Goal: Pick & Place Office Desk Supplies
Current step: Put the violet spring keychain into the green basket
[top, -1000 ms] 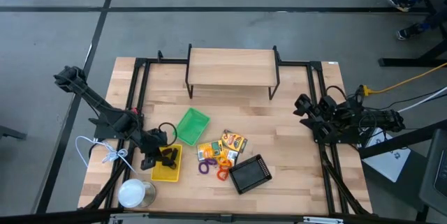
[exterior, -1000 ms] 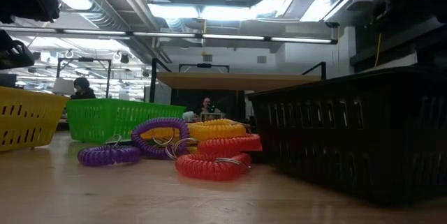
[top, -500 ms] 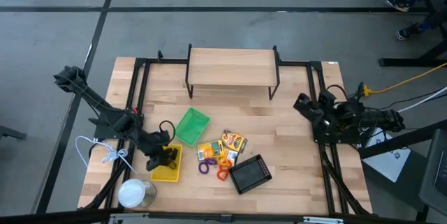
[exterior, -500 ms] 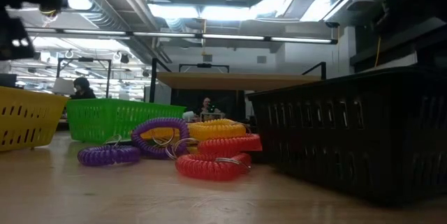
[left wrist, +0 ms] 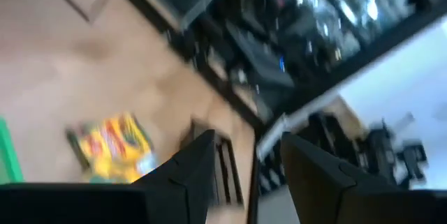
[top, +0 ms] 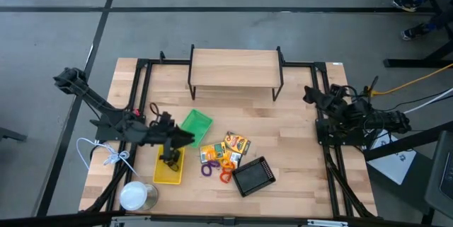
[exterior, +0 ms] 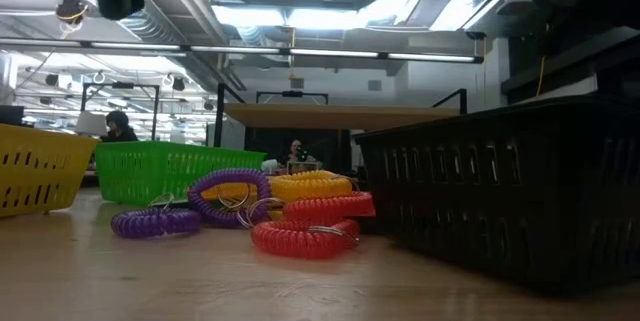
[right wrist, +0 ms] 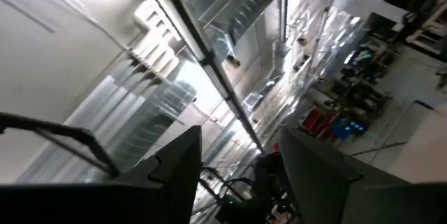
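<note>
— Seen from overhead, where did the left gripper [top: 190,140] sit?
— Between the green tray [top: 195,127] and the yellow tray [top: 169,172], fingers apart and empty; black clips [top: 170,159] lay in the yellow one. The right gripper [top: 309,94] waited by the table's right rail.

— And at table height?
— Purple loops [exterior: 232,194] and orange loops [exterior: 303,237] lay between the green tray and the black mesh tray [exterior: 520,186].

— The wrist views?
— The left fingers [left wrist: 190,172] stood apart above a printed box [left wrist: 112,146]; the right fingers [right wrist: 178,161] gaped, holding nothing.

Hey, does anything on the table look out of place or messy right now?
Nothing is spilled or damaged. The orange and purple coiled loops and printed boxes lie in a loose pile between the green tray, yellow tray and black mesh tray, not yet sorted.
</note>
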Motion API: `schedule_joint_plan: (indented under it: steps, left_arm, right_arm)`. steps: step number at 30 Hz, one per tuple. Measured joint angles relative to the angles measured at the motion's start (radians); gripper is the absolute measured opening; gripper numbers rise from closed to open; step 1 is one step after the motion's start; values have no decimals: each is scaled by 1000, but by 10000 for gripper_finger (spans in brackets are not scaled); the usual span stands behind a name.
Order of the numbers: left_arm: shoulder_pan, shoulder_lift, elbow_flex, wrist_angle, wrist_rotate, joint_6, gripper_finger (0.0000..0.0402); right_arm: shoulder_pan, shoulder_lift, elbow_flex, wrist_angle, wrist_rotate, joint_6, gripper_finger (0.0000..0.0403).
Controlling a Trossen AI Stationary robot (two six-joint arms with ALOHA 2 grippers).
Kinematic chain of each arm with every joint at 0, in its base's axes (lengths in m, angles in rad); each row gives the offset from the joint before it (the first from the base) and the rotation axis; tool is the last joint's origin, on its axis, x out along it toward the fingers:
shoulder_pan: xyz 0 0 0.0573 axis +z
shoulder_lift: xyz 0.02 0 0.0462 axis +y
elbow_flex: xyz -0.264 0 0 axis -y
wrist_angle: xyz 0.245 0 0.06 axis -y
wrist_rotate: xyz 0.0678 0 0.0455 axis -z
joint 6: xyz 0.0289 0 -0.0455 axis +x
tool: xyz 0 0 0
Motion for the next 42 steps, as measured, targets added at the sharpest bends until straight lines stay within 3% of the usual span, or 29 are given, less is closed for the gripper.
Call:
schedule_joint_plan:
  steps: [3,7,11,16,19,23,29,31,34,37,42]
  left_arm:
    - [11,0,0,13,-41,34,155]
    - [11,13,0,-62,-44,2,150]
    - [11,48,0,-87,-45,-41,148]
    - [11,113,0,-58,-59,-51,148]
    - [12,159,0,-32,-84,-51,148]
    - [31,195,0,18,-59,-62,145]
    - [105,198,0,-23,207,-63,133]
    - [152,198,20,-109,328,-40,129]
    - [229,218,95,-356,524,52,128]
    - [292,252,170,-550,632,226,127]
    - [398,309,242,-581,764,488,127]
  right_arm:
    - [0,18,0,1,6,24,197]
    - [0,34,0,-23,-78,-32,197]
    - [0,42,0,-23,45,-14,197]
    - [-1,88,1,45,9,88,197]
    - [0,165,52,46,-17,76,197]
    - [-1,358,223,-76,-9,-68,197]
    - [-4,735,568,-499,-9,-282,197]
    - [-5,833,670,-614,19,-313,197]
    - [-5,938,794,-669,68,-363,197]
    - [-6,1002,902,-668,117,-419,197]
    - [-25,1029,1017,-667,221,-494,197]
